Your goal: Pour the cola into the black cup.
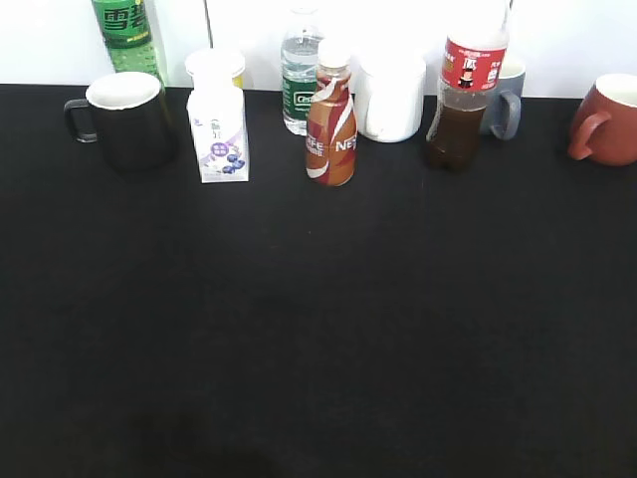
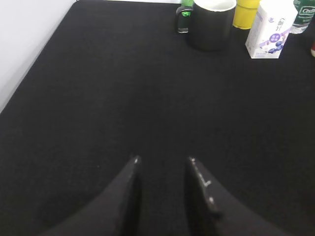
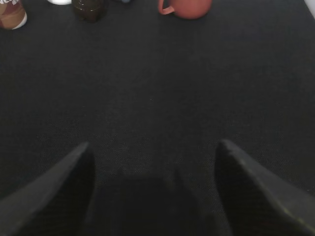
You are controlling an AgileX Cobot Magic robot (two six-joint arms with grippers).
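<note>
The cola bottle (image 1: 464,95) stands upright at the far right, between the white jug (image 1: 390,98) and the red-brown mug (image 1: 609,119). The black cup (image 1: 124,118) sits far left. My left pincer (image 2: 163,160) is slightly parted and empty; my right pincer (image 3: 155,147) is spread wide, also empty.

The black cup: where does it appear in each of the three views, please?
Exterior view: the black cup stands far left in the back row.
Left wrist view: at the top edge, right of centre.
Right wrist view: not in it.
Shared landmark: the white carton beside the cup, also in the left wrist view.
</note>
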